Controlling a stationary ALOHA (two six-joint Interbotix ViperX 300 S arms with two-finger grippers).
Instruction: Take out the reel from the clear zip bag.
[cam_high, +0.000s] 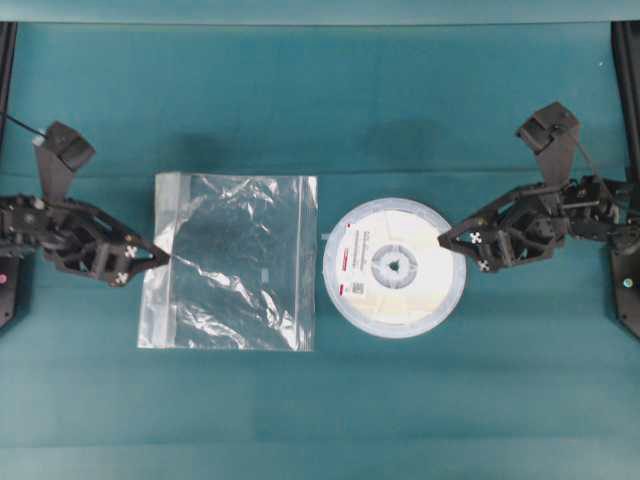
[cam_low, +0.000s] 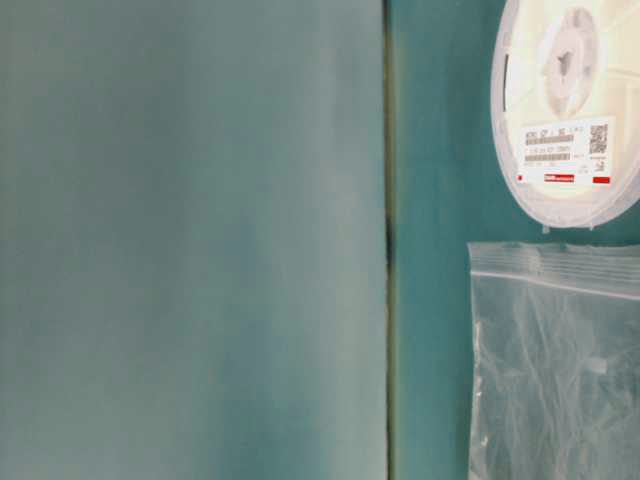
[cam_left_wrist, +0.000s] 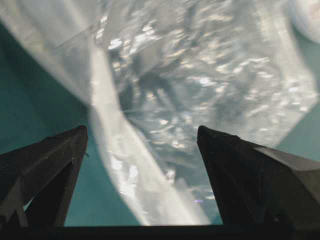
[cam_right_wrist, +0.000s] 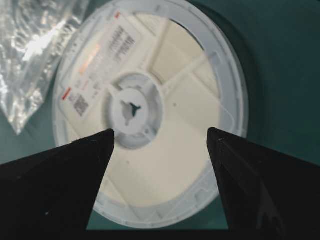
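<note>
The reel (cam_high: 395, 268) lies flat on the teal table, outside the clear zip bag (cam_high: 240, 260) and just right of it, label with red stripe facing up. The bag lies flat and crinkled, its whitish zip strip along its left edge. My left gripper (cam_high: 165, 258) is open at that zip edge; in the left wrist view its fingers (cam_left_wrist: 142, 132) straddle the strip of the bag (cam_left_wrist: 200, 75) with nothing held. My right gripper (cam_high: 445, 245) is open over the reel's right rim; in the right wrist view (cam_right_wrist: 160, 132) the reel (cam_right_wrist: 150, 110) fills the gap. The table-level view shows reel (cam_low: 565, 110) and bag (cam_low: 560, 370).
Black frame posts stand at the left (cam_high: 6, 60) and right (cam_high: 628, 60) table edges. A plain teal panel (cam_low: 190, 240) fills the left half of the table-level view. A corner of the bag (cam_right_wrist: 35, 45) shows left of the reel in the right wrist view.
</note>
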